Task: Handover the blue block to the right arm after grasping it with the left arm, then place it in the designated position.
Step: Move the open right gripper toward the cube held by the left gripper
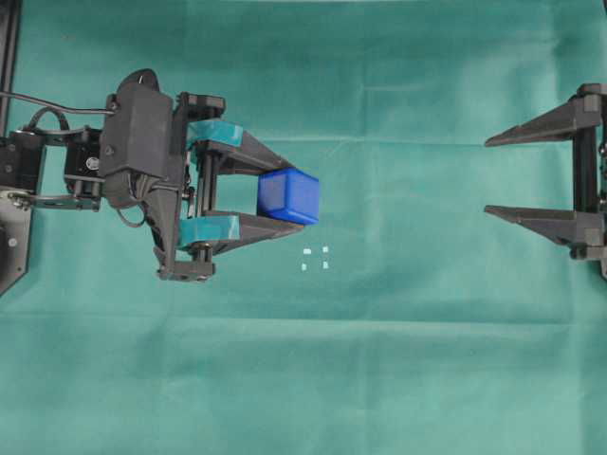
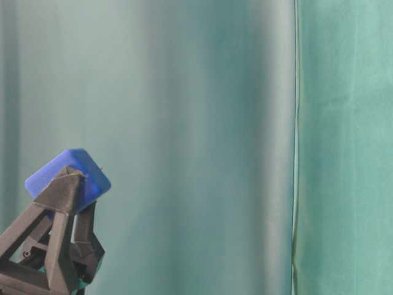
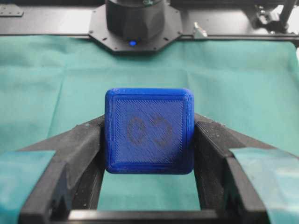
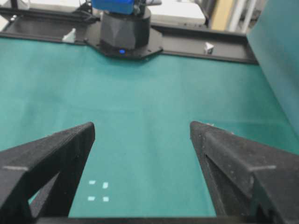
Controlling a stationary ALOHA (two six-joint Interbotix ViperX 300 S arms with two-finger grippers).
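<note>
The blue block is clamped between the teal-banded fingers of my left gripper, left of centre and lifted off the cloth. The table-level view shows the block tilted, with a black fingertip against it. From the left wrist, the block fills the gap between both fingers, its marked face toward the camera. My right gripper waits at the right edge, open and empty, about a third of the table away. The designated position, small white marks, lies just below and right of the block, and also shows between the right jaws.
Green cloth covers the table. A green curtain hangs behind. The left arm's black base sits at the far edge in the right wrist view, with a blue shape, probably the block, above it.
</note>
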